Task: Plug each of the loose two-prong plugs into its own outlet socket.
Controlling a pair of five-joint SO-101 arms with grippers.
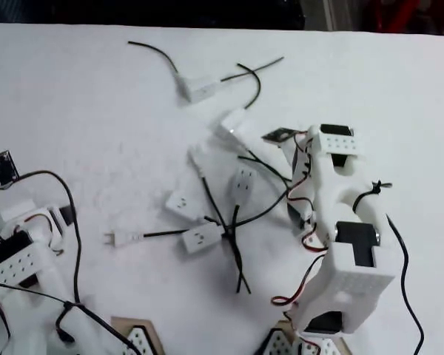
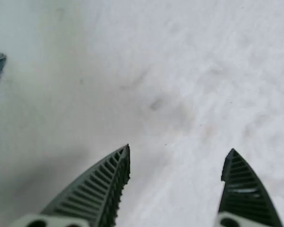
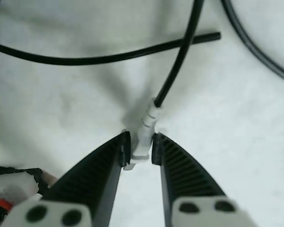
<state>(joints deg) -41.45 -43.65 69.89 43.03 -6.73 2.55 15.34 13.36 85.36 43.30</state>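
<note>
Plugs are mostly out of their sockets, as far as I can judge. One loose plug (image 1: 122, 237) lies on the table (image 1: 66, 118) on the left arm's side. Three middle sockets (image 1: 244, 183) near it show bare faces. A farther socket (image 1: 198, 89) has cords on both sides, and I can't tell whether it is filled. Most of the job looks left to do.

The right pincer (image 3: 139, 144) is clenched on a second plug (image 3: 146, 127), squeezing its white body from both sides, low at the table by the far edge of the tangle of cords. That plug's long axis runs in line with the fingers. Its black cord (image 3: 177, 61) leaves the end away from the wrist, so I'd guess the prongs face back toward the pincer, though they're hidden.

The loose plug lies flat, its long axis across the table. Its prongs point away from the sockets and its cord trails back toward them.

The left pincer (image 2: 180, 151) hangs released and spread wide over bare table, well apart from everything.
</note>
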